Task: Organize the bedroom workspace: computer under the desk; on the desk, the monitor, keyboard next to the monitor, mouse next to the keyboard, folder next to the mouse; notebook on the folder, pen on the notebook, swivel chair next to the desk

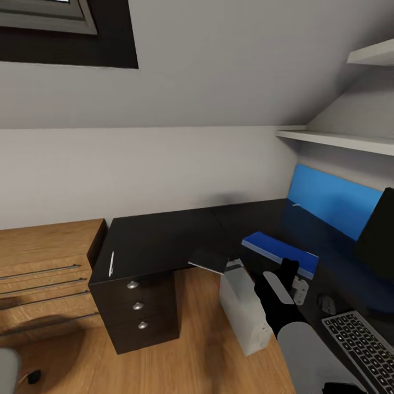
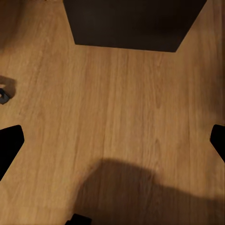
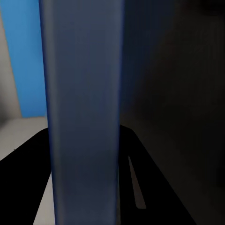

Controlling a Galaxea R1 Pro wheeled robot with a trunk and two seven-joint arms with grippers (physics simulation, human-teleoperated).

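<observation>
The glossy black desk (image 1: 158, 241) spans the corner. On it lies the blue folder (image 1: 282, 253), and my right gripper (image 1: 290, 271) is at its near edge; close up, the folder (image 3: 84, 117) runs as a broad band between the fingers. A grey notebook (image 1: 210, 260) overhangs the desk's inner edge. Near the left edge lies the white pen (image 1: 111, 264). The light-grey computer (image 1: 244, 306) stands on the floor beside the desk. Mouse (image 1: 327, 303), keyboard (image 1: 358, 345) and monitor (image 1: 378, 235) sit at the right. My left gripper (image 2: 112, 140) hangs open above the wood floor.
A dark drawer unit (image 1: 137, 312) with round knobs holds up the desk's left end, with a light-wood chest of drawers (image 1: 44, 273) beside it. A blue wall panel (image 1: 334, 200) and white shelves (image 1: 339, 141) are behind the desk. A grey chair part (image 1: 7, 369) and caster (image 1: 34, 376) show low left.
</observation>
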